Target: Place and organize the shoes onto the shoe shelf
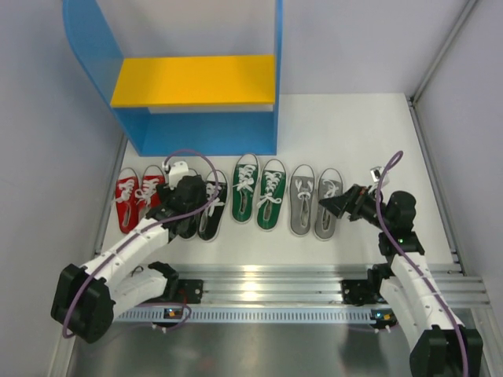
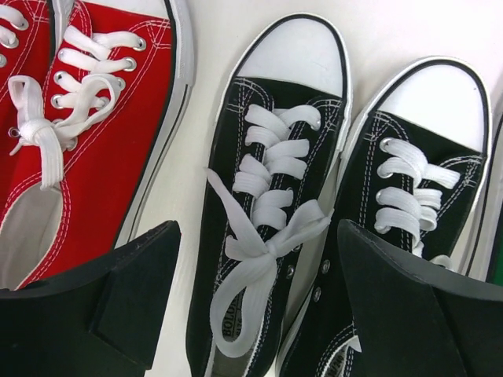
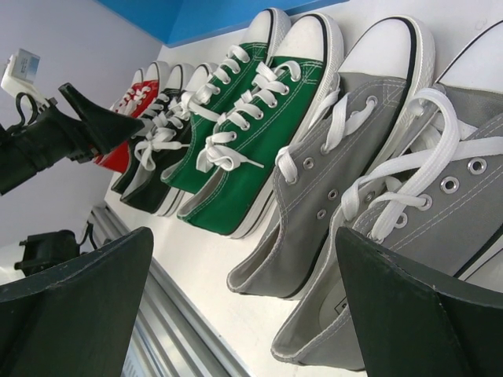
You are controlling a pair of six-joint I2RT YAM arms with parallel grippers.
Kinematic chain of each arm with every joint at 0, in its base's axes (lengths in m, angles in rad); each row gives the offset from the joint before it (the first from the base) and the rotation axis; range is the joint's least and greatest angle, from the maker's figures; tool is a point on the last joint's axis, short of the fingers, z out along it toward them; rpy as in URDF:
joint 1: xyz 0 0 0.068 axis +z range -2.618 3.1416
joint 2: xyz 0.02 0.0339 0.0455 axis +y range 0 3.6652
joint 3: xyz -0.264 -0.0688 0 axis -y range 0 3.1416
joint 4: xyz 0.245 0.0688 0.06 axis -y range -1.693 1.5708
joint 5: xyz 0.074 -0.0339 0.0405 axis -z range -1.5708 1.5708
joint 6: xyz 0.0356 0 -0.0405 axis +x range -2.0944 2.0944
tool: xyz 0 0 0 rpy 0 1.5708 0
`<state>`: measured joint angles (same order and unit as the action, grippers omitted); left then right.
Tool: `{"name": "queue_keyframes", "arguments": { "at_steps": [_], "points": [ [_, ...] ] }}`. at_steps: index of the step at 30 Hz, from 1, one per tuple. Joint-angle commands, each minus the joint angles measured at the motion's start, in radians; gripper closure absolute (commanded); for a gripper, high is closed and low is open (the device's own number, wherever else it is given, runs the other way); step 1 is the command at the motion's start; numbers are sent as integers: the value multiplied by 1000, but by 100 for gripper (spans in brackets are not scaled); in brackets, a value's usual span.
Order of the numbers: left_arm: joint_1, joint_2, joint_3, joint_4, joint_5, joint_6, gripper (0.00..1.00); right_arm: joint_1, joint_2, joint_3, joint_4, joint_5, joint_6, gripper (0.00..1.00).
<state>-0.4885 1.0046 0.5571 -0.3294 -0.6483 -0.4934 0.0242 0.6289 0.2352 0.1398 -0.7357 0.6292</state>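
On the white table [image 1: 354, 133], just near of the shoe shelf [image 1: 196, 129], eight shoes lie in one row, toes pointing far toward the shelf's open front. From left to right they are the red pair [image 1: 135, 200], the black pair [image 1: 212, 206], the green pair [image 1: 260, 193] and the grey pair [image 1: 314, 201]. Shoes within a pair touch or nearly touch, and narrow strips of bare table separate the pairs.

The shelf stands at the far left of the table, its yellow board [image 1: 196, 78] spanning between tall blue side panels. A band of bare table runs between the toe caps and the shelf's lower front edge.

The left gripper [image 2: 259, 259] hangs low over the black pair with its jaws spread wide and nothing between them. One finger is above the gap beside the red shoe, the other above the right black shoe. The right gripper [image 3: 244, 243] is also spread wide and holds nothing, hovering with its fingers over the right grey shoe.

The red pair lies close to the table's left edge. Right of the grey pair, open table reaches to the right wall [image 1: 471, 118]. Near of the heels runs a metal rail [image 1: 275, 283] carrying both arm bases. Pale walls close in the left, right and far sides.
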Motion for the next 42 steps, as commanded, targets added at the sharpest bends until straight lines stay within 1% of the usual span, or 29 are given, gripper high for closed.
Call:
{"name": "queue_keyframes", "arguments": {
  "at_steps": [1,4,5,7,9,11,14,15,16,18,19,20,24,26,29,31,32,35,38,40,42],
  "points": [
    [16,11,33,10,7,13,14,10,-12,18,23,-13,-22,1],
    [31,43,46,23,65,32,16,8,-8,15,26,-11,-16,1],
    [40,67,50,23,111,39,17,10,-8,15,24,-11,-16,1],
    [65,95,67,27,154,50,18,8,-9,15,23,-11,-17,0],
    [82,138,84,32,203,64,23,10,-11,15,14,-10,-19,1],
    [97,176,95,30,223,72,27,10,-15,15,9,-8,-22,0],
    [139,192,106,36,239,69,40,10,-21,13,0,-4,-26,1],
    [158,190,96,46,245,67,46,8,-24,13,-2,-4,-26,0],
    [168,190,95,49,257,67,64,8,-26,12,-2,-2,-28,1],
    [179,181,93,47,263,67,79,8,-24,12,-2,-1,-26,0],
    [179,172,92,47,277,67,92,8,-23,12,0,-1,-26,1],
    [179,152,90,44,277,58,100,8,-23,10,1,2,-26,0],
    [177,66,110,-11,300,36,100,10,-20,4,11,2,-22,1],
    [176,8,141,-65,324,27,100,8,-21,3,12,1,-22,1],
    [156,-65,196,-154,319,13,100,8,-28,4,11,1,-22,1],
    [130,-87,233,-218,311,4,100,10,-32,4,11,-1,-22,0],
    [126,-98,272,-282,311,-10,100,10,-37,6,7,2,-22,1],
    [126,-118,320,-339,357,-16,100,10,-44,1,6,4,-22,0],
    [125,-144,348,-321,549,-2,100,8,-51,-2,6,4,-22,1],
    [120,-156,357,-280,749,44,100,10,-51,-4,9,4,-22,0],
    [111,-167,363,-214,850,68,100,10,-49,-5,12,4,-22,1]
  ]
}}
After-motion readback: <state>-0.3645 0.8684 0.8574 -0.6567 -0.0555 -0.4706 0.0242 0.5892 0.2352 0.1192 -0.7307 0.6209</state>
